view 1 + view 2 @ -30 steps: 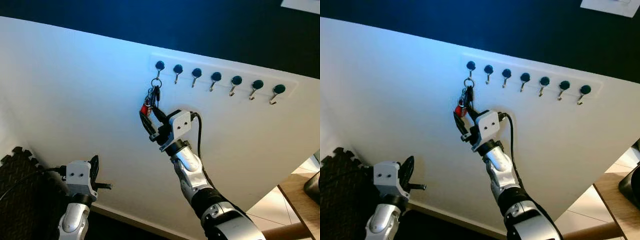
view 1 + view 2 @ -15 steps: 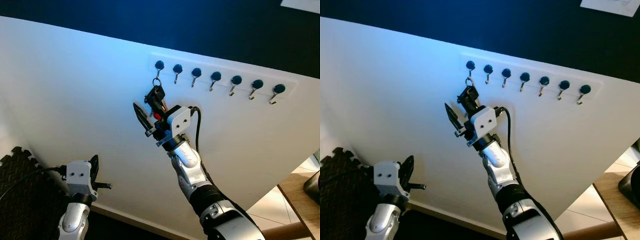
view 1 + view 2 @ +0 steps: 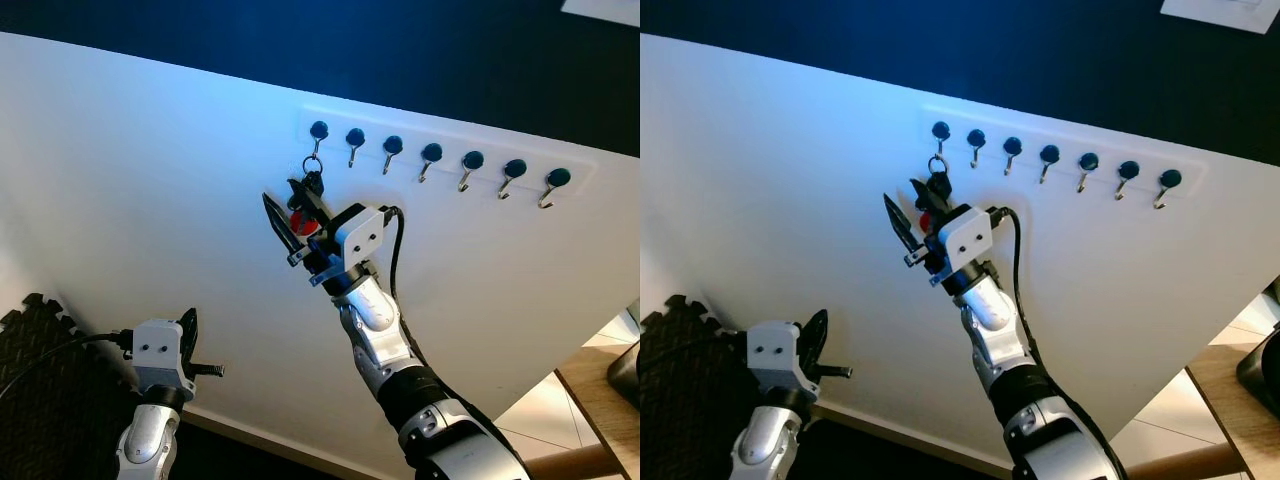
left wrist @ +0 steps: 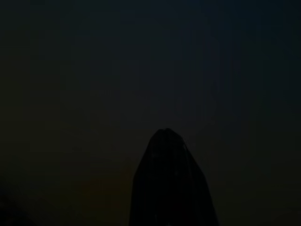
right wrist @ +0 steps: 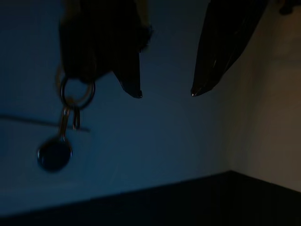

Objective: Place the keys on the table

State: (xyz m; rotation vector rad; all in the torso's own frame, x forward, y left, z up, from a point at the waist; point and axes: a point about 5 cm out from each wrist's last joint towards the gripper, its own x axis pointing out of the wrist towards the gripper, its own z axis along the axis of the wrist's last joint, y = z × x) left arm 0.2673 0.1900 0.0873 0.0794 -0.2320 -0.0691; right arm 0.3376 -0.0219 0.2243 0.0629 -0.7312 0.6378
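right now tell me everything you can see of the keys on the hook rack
The keys are a small dark bunch with a red tag, hung by a metal ring from the leftmost hook of a row of dark-knobbed hooks on the white wall. They are pushed up and sideways, not hanging straight. The right gripper is at them with fingers spread, one finger against the bunch; no closed grasp shows.

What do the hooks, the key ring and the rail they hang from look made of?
The curved silvery hooks look like polished metal, capped with dark knobs. The round key ring reads as glinting metal wire. The white rail looks painted and matte; material unclear.
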